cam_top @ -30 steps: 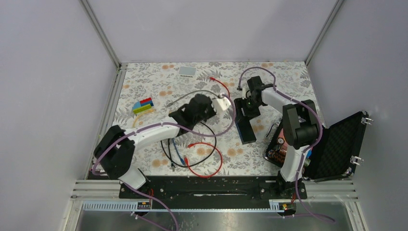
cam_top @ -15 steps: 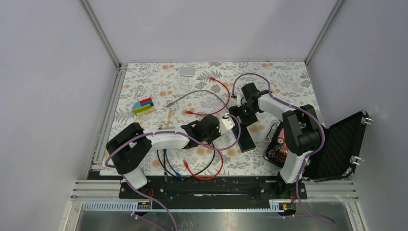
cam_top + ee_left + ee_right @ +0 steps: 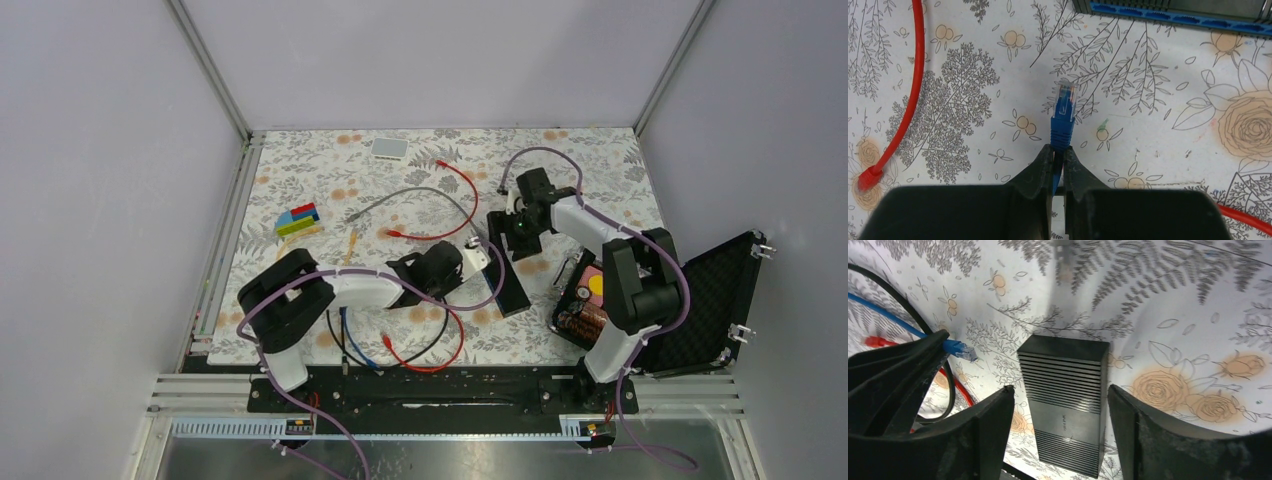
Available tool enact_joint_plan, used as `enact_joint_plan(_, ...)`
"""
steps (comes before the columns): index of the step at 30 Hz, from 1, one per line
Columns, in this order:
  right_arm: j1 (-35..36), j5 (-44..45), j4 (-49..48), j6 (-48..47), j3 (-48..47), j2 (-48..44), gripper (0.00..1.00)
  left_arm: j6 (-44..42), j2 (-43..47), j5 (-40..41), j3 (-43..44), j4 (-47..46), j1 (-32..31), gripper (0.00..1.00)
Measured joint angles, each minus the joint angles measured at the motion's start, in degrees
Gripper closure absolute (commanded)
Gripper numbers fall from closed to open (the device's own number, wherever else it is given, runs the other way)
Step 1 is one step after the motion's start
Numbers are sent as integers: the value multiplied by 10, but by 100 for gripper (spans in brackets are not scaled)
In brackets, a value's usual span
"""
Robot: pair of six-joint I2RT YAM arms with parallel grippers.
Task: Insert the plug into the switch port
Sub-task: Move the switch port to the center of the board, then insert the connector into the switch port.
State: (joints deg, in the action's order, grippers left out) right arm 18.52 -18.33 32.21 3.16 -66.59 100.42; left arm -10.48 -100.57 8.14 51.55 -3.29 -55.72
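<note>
Step in hand: approach. The plug point(image 3: 1064, 107) is carried but not yet in the switch port point(image 3: 1168, 15).
Left fingers point(image 3: 1050, 161): clenched on the blue cable just behind the plug's boot, with the clear tip pointing at the switch point(image 3: 1065, 402).
Right fingers point(image 3: 998, 415): spread wide, one on each long side of the switch. Whether they touch it I cannot tell.
Plug's place: short of the switch's blue-edged side, apart from it, with bare tabletop point(image 3: 1158, 100) between. It seems to aim about at that side's end corner rather than at a socket.
Next move, as I judge it: shift sideways along the blue side until the tip faces one socket, level the plug, then push straight in. The right fingers would probably need to close on the switch so it cannot slide away.
Open room: the floral strip before the blue side is free.
Edges: the red cable point(image 3: 915, 75) lies well aside from the switch, off the plug's line. The end corner could catch the tip.
</note>
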Motion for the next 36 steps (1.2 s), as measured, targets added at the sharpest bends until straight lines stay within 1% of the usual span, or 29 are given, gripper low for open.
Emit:
enact_joint_plan(2,-19,-11,-9,13,8,-7,33,-1,-8,0,13,9,-1,100)
enact_joint_plan(6,-56,-28,-32,39,36,-10,32,0,-23,0,39,22,-3,100)
enact_joint_plan(9,-69,-41,-35,52,50,-10,33,0,-35,0,59,42,-7,100)
enact_joint_plan(14,-69,-66,-58,66,69,-10,36,1,-54,0,88,67,-16,100)
enact_joint_plan(23,-69,-79,-78,81,83,-8,45,11,-85,2,142,108,-24,100)
enact_joint_plan(36,-70,-83,-94,84,86,5,49,33,-119,9,207,179,-26,100)
